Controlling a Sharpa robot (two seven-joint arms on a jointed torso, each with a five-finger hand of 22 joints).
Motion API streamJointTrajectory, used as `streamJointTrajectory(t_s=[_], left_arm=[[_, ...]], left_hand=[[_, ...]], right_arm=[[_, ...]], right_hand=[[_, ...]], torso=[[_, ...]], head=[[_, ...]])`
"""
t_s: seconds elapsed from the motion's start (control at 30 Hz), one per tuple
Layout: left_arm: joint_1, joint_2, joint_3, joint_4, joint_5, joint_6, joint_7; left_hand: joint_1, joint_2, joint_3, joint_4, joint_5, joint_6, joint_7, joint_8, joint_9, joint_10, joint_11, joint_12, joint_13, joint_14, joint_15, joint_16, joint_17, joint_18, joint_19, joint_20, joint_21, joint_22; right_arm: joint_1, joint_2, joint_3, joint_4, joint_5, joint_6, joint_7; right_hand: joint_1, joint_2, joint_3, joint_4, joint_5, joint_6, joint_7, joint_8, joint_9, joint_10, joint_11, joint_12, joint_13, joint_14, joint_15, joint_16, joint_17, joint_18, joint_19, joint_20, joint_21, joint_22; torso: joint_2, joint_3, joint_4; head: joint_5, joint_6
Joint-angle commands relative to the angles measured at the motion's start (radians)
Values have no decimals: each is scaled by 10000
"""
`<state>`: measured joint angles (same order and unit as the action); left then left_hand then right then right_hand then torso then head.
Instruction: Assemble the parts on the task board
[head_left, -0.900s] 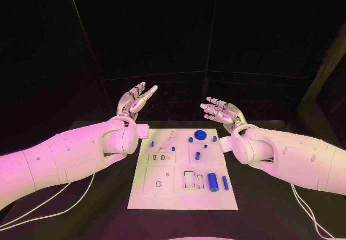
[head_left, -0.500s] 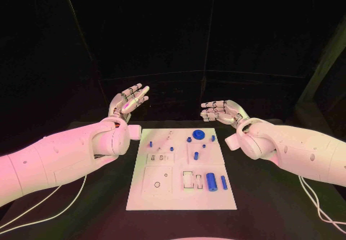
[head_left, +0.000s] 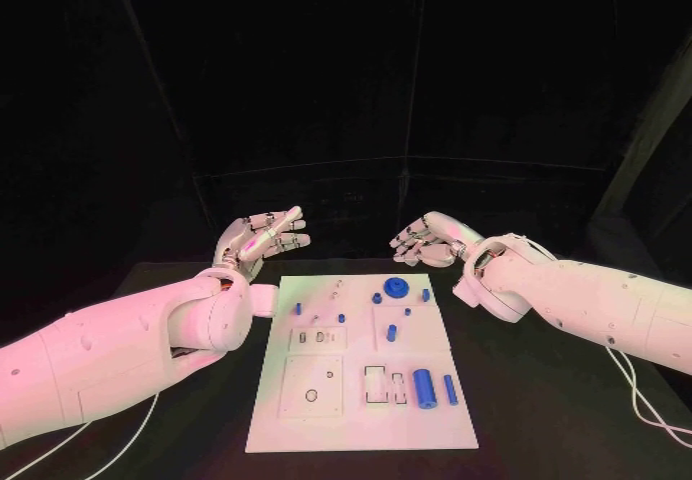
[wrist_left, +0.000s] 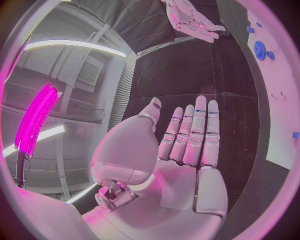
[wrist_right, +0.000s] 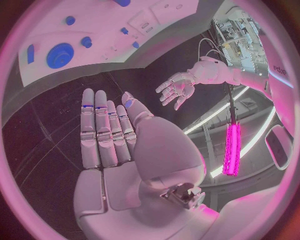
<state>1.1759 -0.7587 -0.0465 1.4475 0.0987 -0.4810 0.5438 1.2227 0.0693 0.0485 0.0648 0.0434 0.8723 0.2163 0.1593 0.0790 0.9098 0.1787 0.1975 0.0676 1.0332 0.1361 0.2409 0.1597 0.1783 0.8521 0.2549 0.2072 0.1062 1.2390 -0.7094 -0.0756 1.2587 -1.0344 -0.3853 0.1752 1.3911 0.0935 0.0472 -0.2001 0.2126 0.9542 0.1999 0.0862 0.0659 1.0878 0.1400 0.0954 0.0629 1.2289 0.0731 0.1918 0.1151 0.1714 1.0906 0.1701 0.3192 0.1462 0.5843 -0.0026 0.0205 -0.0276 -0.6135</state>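
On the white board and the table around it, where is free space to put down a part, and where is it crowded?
The task board is bare along its near edge, below the large blue cylinder. The black table beside the board's right edge is bare too. It is crowded in the far half, around the blue disc, where small parts lie close together. Both hands, left hand and right hand, hover beyond the far edge.

Robotics lab/test cell: black table, dark curtain backdrop, ceiling strip lights.

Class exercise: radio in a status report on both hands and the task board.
Left hand open, empty, beyond the board's far left corner. Right hand open, empty, beyond its far right. Task board untouched, blue parts on it. Nothing in the way.
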Motion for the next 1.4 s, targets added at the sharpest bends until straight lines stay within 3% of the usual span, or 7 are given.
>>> streamJointTrajectory(t_s=[0.03, 0.17, 0.53, 0.77, 0.93, 1.13, 1.4], left_arm=[[11, -79, 6, 271, -62, 479, -47], [7, -165, 5, 564, -67, 575, -62], [-10, -234, 6, 982, -67, 856, -102], [-17, -324, 7, 1196, -43, 849, -95], [-18, -391, 8, 1389, 13, 848, -71], [-18, -446, 8, 1553, 31, 862, -75], [-14, -528, 10, 1724, 58, 819, -61]], left_hand=[[110, 13, -17, -96, 48, 91, -2, -30, -34, 79, -2, -105, -21, 83, 8, -50, 27, 71, 133, -3, 2, -38], [170, 38, -44, -150, 46, 147, 0, -110, -83, 142, 6, -215, -34, -34, 36, -256, 25, 58, 256, -3, -83, -104], [194, 81, -78, -182, 46, 189, 1, -199, -117, 189, 21, -331, -37, -145, 66, -462, 17, 55, 399, 10, -160, -166], [209, 102, -82, -198, 45, 219, 10, -217, -119, 223, 15, -354, -33, -109, 59, -484, 31, 58, 453, 6, -176, -181], [229, 116, -81, -217, 46, 243, 8, -229, -120, 252, 10, -368, -31, -81, 53, -498, 42, 59, 489, 2, -191, -194], [242, 118, -81, -230, 45, 250, 5, -237, -122, 260, 9, -378, -31, -72, 52, -507, 46, 59, 504, 0, -200, -200], [66, 117, -233, -131, 43, 282, 29, -301, -129, 293, 21, -455, -33, -41, 58, -586, 72, 51, 569, -2, -281, -254]], right_arm=[[81, 68, 10, 4, -2466, 410, -1093], [127, 206, 12, -41, -3456, 832, -1573], [151, 603, 15, -229, -4499, 1445, -1945], [152, 735, 18, -395, -4777, 1771, -2023], [153, 743, 20, -394, -4900, 1871, -2074], [153, 759, 22, -436, -4978, 2015, -2124], [153, 858, 22, -557, -5007, 2182, -2108]], right_hand=[[-95, -287, 117, -202, 35, 582, -148, -73, 7, 825, -284, -201, 29, 1420, -447, 618, 605, 84, 999, -523, 1318, 697], [-209, -387, 172, -207, 5, 676, -231, -139, 3, 1000, -373, -291, 33, 1915, -586, 1051, 1011, 84, 1152, -642, 1919, 1059], [-374, -566, 513, -214, -9, 557, -270, -215, -5, 501, -365, -306, 20, 2282, -671, 2491, 2375, 86, 1050, -713, 3404, 2005], [-524, -704, 885, -171, 75, 483, -248, -210, -2, 365, -350, -292, 25, 1959, -649, 3745, 3470, 103, 699, -679, 4471, 2708], [-564, -781, 1026, -142, 114, 451, -243, -211, -2, 251, -337, -296, 17, 1888, -638, 4085, 3747, 111, 565, -648, 4780, 2906], [-624, -856, 1145, -81, 95, 419, -246, -213, -3, 217, -320, -291, 18, 1905, -630, 4466, 4015, 118, 502, -630, 5108, 3105], [-643, -984, 1166, -52, 69, 296, -219, -230, -11, 21, -290, -316, 11, 1770, -594, 4633, 4152, 115, 369, -595, 5270, 3211]], torso=[[188, -31, 106], [297, -49, 171], [622, -85, 339], [798, -87, 431], [945, -78, 497], [1067, -73, 515], [1235, -49, 469]], head=[[-57, 133], [-57, 79], [-93, -127], [-165, -161], [-223, -85], [-272, -23], [-294, -47]])
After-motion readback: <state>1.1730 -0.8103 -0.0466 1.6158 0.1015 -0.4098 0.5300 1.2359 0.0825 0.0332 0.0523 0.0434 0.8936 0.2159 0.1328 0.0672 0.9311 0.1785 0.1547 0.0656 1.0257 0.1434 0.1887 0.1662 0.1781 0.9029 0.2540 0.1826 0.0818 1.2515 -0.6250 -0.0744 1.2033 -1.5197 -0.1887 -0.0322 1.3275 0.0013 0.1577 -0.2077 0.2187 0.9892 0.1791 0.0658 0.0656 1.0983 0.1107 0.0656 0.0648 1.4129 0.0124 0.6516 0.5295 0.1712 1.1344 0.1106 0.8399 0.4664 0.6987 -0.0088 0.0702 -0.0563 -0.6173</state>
